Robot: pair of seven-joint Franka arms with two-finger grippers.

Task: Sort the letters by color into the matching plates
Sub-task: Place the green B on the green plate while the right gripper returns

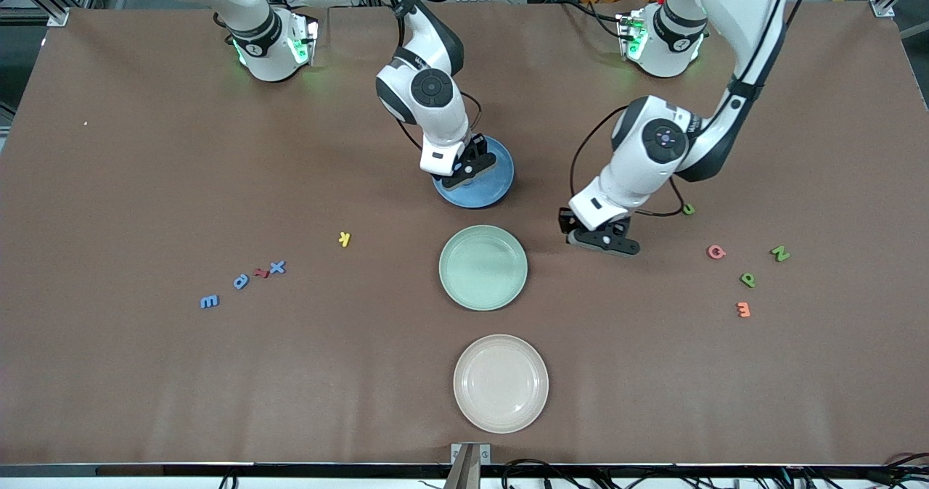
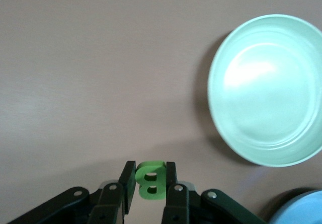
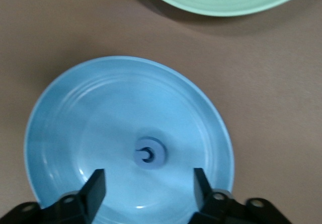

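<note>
My left gripper (image 1: pixel 604 241) is shut on a green letter B (image 2: pixel 150 180), held above the table beside the mint green plate (image 1: pixel 483 267), which also shows in the left wrist view (image 2: pixel 266 90). My right gripper (image 1: pixel 468 173) is open over the blue plate (image 1: pixel 493 188). A round blue letter (image 3: pixel 149 152) lies in the blue plate (image 3: pixel 90 128). Blue letters E (image 1: pixel 209 301), a round one (image 1: pixel 241 281) and X (image 1: pixel 277 266) lie toward the right arm's end. Green letters N (image 1: pixel 779 253), P (image 1: pixel 747 279) and a small one (image 1: pixel 688 209) lie toward the left arm's end.
A cream-beige plate (image 1: pixel 501 382) sits nearest the front camera. A yellow Y (image 1: pixel 345 239), a red letter (image 1: pixel 261 273), a pink letter (image 1: pixel 716 252) and an orange letter (image 1: pixel 743 309) lie on the brown table.
</note>
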